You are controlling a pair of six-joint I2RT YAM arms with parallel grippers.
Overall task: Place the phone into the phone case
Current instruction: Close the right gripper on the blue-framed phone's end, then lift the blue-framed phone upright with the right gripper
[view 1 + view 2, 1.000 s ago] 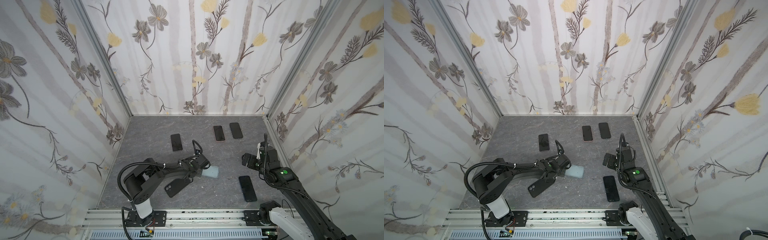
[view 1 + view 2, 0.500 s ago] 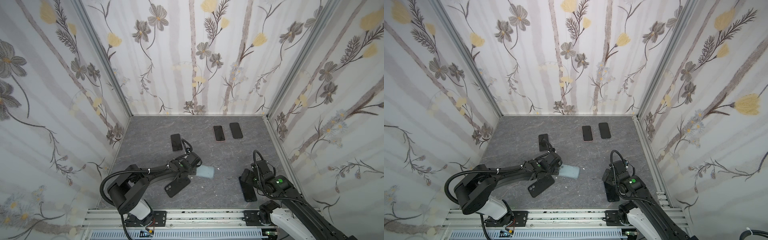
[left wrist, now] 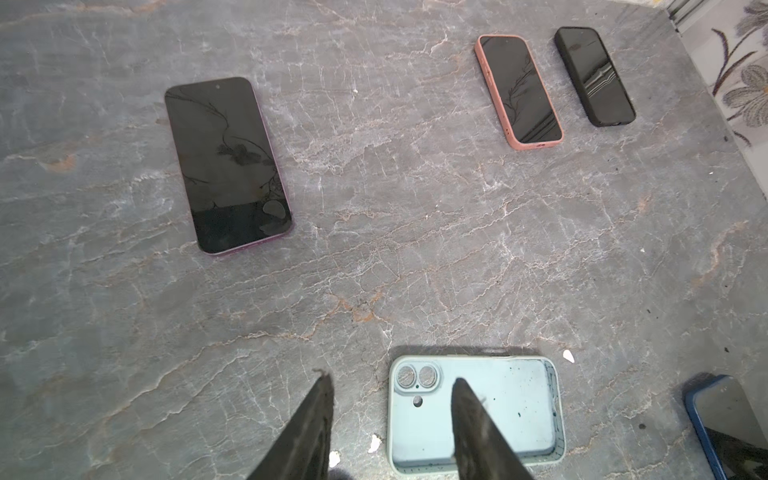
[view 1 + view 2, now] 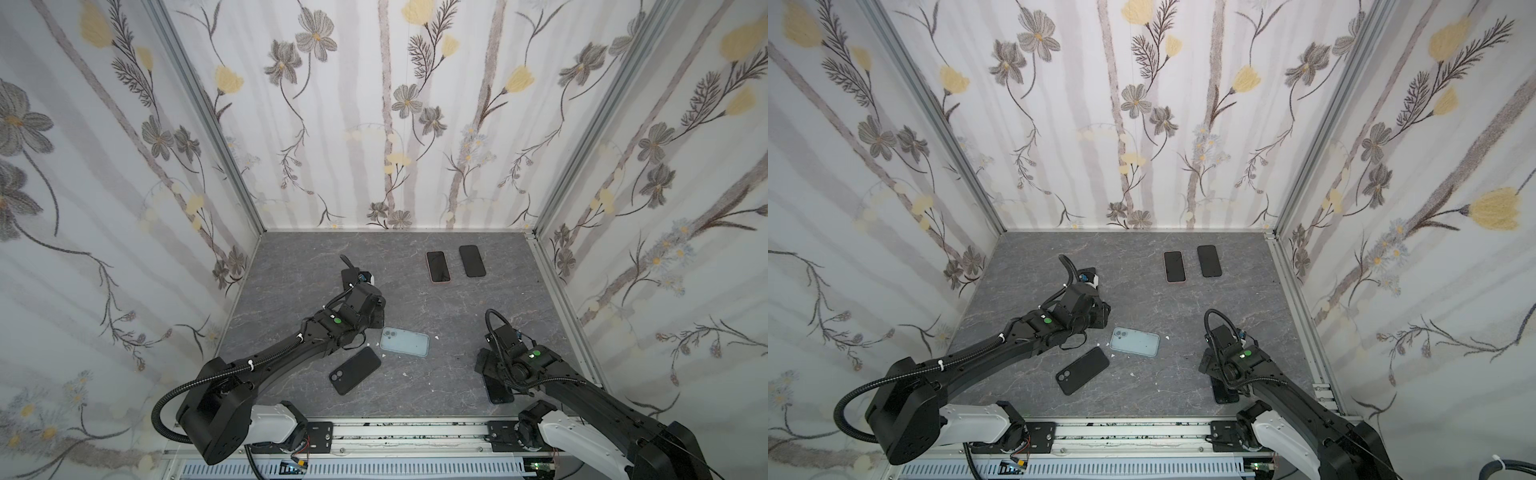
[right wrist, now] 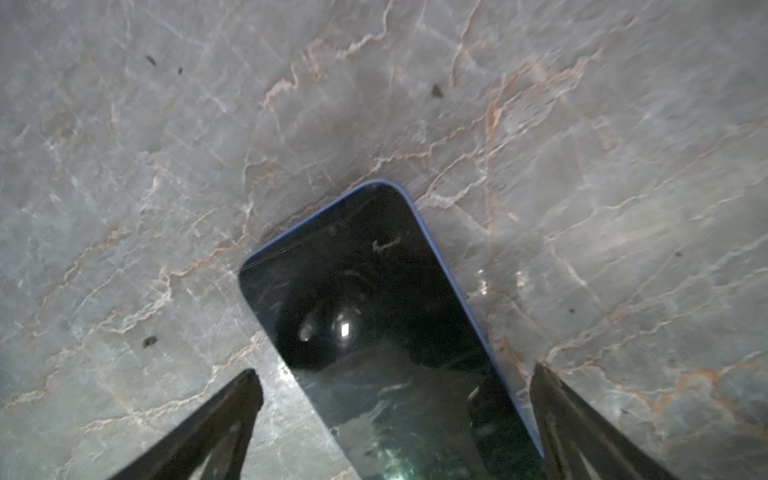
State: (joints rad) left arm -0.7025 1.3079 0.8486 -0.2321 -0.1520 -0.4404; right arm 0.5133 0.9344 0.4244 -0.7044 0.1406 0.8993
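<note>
Premises: a robot test cell of laboratory type. Grounds: three walls (image 4: pixel 395 124) of floral-papered panel, joined by bare aluminium corner posts (image 4: pixel 208 124), form a booth open at the front. A grey marble-patterned desk (image 4: pixel 415 299) makes up its whole floor. The left arm (image 4: pixel 291 353) and the right arm (image 4: pixel 615 415), both black with exposed cable loops, are bolted to a slotted aluminium rail (image 4: pixel 415 432) along the front edge. Lying flat on the desk, well apart, are a pale blue phone case (image 4: pixel 404 342) and a blue-edged phone (image 5: pixel 374 332).
</note>
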